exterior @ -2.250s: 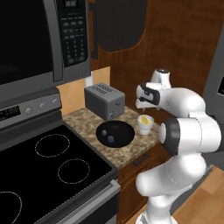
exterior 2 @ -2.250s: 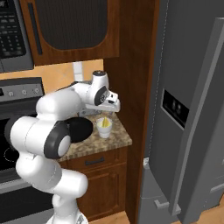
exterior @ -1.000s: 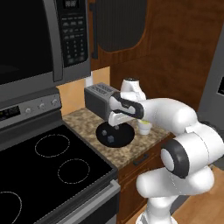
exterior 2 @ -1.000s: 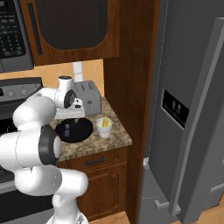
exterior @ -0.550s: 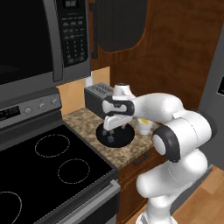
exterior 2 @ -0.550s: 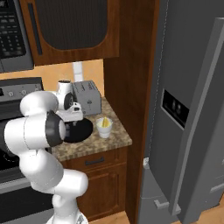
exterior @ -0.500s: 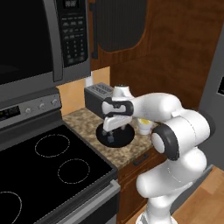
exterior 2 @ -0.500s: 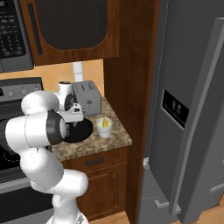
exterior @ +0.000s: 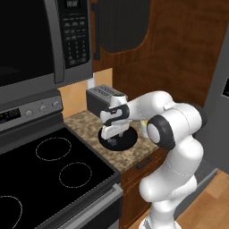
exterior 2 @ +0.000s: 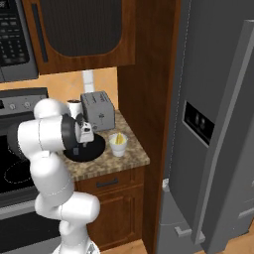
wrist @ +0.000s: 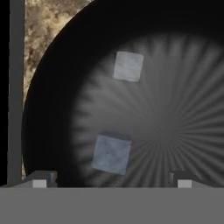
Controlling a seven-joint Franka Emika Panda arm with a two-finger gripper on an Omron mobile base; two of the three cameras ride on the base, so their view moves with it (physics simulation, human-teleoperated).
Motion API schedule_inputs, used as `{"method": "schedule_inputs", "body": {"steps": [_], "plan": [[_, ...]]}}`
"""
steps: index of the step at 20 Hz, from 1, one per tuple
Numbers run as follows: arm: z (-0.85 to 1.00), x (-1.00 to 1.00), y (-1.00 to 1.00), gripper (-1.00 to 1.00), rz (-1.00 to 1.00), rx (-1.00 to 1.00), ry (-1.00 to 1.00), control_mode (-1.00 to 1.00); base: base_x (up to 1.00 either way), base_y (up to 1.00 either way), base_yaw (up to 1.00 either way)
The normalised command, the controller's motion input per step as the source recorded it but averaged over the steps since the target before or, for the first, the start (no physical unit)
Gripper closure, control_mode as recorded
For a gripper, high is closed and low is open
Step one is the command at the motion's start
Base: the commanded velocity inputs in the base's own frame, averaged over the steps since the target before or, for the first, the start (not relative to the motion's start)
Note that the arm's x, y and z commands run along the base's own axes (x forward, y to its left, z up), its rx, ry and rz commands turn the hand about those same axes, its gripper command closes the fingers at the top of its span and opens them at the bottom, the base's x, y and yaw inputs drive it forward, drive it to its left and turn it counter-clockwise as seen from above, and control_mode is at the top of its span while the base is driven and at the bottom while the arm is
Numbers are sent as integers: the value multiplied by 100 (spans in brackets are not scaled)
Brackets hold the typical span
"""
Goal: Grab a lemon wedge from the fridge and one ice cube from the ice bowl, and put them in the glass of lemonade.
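Speckled granite counter (exterior: pixel 129 154) runs between the black stove (exterior: pixel 49 174) at nine o'clock and the grey fridge (exterior 2: pixel 218 124) at three. A couple of seconds ago the arm was over by the glass of lemonade (exterior 2: pixel 118 144); it has since swung across and come down over the ice bowl (exterior: pixel 127 139), so I'd judge the ice pick is now underway. The gripper (wrist: pixel 109 180) hangs jaws apart, empty, just above the bowl floor. Two pale, frosty ice cubes lie well apart: the nearer cube (wrist: pixel 111 153) sits between the fingertips (wrist: pixel 40 180), slightly toward nine o'clock, and the farther cube (wrist: pixel 128 66) lies at twelve. A yellow lemon wedge (exterior 2: pixel 119 138) already shows in the cup.
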Motion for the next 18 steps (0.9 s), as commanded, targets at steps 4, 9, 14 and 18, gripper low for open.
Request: {"method": "schedule_inputs", "body": {"steps": [4, 9, 14, 18], "plan": [[-31, 20, 0, -100, 6, 0, 0, -100, 0, 0, 0], [-39, 9, -1, -100, 3, 0, 0, -100, 0, 0, 0], [-7, 0, -12, -100, 3, 0, 0, -100, 0, 0, 0], [0, 3, -18, -100, 2, 0, 0, -100, 0, 0, 0]]}}
